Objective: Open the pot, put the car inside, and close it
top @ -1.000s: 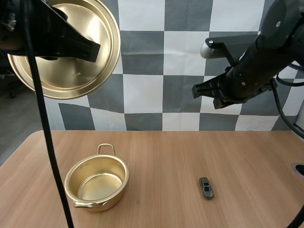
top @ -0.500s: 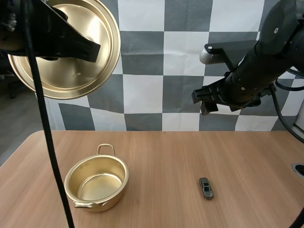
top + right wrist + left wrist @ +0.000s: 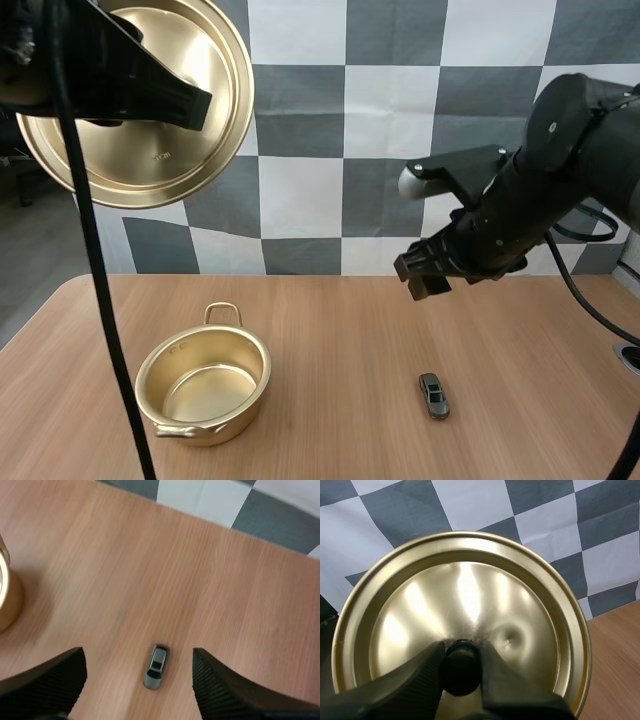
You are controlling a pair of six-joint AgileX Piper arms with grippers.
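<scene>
Car (image 3: pixel 157 667) sits below the right gripper (image 3: pixel 137 652), fingers (image 3: pixel 45 685) spread, arm tilted down

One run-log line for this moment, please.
left pincer: shut on round gold metal lid | gold metal pot: open, empty | right pincer: open above small grey toy car on wooden table

The left arm (image 3: pixel 100 70) is lifted up high. Its left gripper (image 3: pixel 462 656) has 2 fingers squeezed on the knob (image 3: pixel 462 669) of the lid (image 3: pixel 460 595). The right arm (image 3: pixel 560 170) bends forward and down. The right gripper (image 3: pixel 137 655) points down, with its 2 fingers wide apart and holding nothing.
</scene>
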